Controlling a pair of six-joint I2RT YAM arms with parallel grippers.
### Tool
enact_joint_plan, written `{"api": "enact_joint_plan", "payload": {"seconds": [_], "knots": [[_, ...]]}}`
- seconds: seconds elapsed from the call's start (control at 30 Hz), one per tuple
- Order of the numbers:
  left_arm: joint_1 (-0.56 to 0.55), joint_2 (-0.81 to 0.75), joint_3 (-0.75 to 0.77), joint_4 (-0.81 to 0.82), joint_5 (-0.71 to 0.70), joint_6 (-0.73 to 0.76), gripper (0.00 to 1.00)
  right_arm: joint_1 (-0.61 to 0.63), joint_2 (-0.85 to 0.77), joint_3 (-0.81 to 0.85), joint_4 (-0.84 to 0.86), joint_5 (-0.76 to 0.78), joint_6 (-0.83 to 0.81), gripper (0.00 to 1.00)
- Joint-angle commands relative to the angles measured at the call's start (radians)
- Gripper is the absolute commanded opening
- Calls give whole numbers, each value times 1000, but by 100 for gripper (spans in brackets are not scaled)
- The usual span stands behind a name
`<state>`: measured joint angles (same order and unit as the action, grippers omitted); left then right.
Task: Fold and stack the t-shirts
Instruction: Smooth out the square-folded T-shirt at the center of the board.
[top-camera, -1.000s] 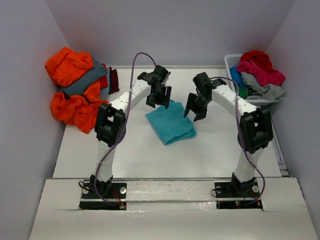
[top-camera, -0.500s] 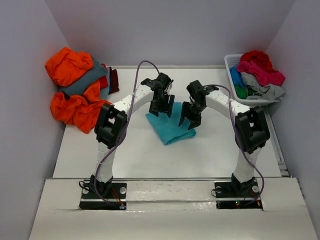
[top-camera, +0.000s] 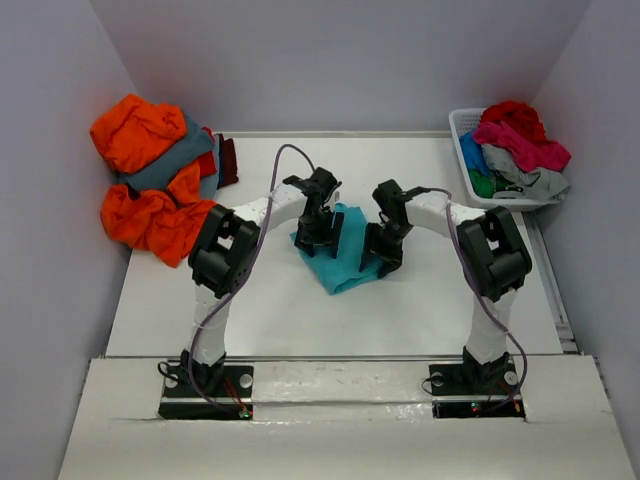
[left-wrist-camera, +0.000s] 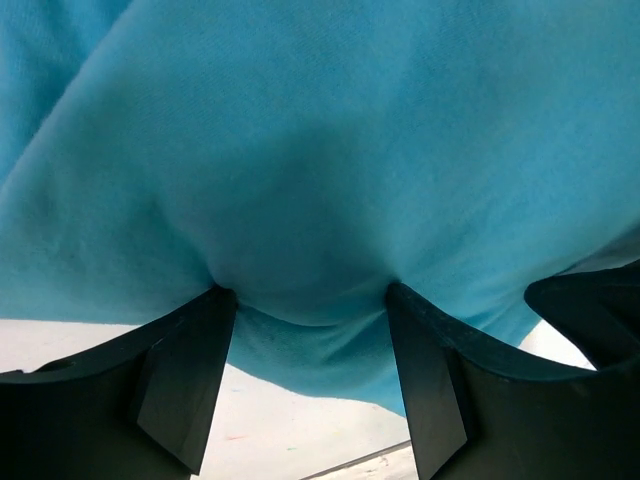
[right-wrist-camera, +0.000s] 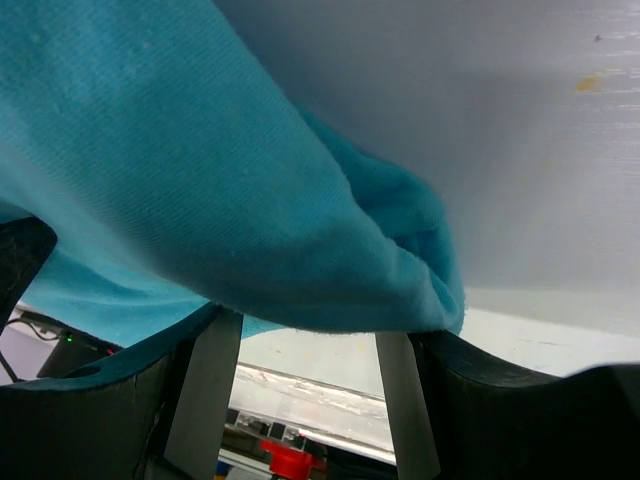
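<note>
Both arms bent inward and low over mid-table, left gripper (top-camera: 318, 234) and right gripper (top-camera: 383, 256) with jaws apart, pressing down on the left and right sides of the folded turquoise t-shirt (top-camera: 349, 243), smooth cloth bulging between the fingers (left-wrist-camera: 185, 375)

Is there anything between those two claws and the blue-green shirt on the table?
Nothing visible does. Both arms' open jaws sit directly against the turquoise t-shirt, and its cloth shows large in both wrist views.
</note>
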<state>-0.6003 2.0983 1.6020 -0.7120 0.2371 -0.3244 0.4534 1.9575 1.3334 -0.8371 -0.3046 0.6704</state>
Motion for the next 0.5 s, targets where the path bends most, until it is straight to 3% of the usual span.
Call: {"api": "enact_joint_plan", "payload": {"seconds": [0.0, 0.27, 0.47], "knots": [[-3, -40, -48, 17, 41, -15, 75, 10, 41, -40, 62, 2, -5, 61], [22, 18, -30, 16, 62, -2, 75, 10, 92, -33, 73, -2, -18, 61], [76, 84, 62, -6, 50, -2, 75, 10, 119, 78, 32, -14, -58, 61]]}}
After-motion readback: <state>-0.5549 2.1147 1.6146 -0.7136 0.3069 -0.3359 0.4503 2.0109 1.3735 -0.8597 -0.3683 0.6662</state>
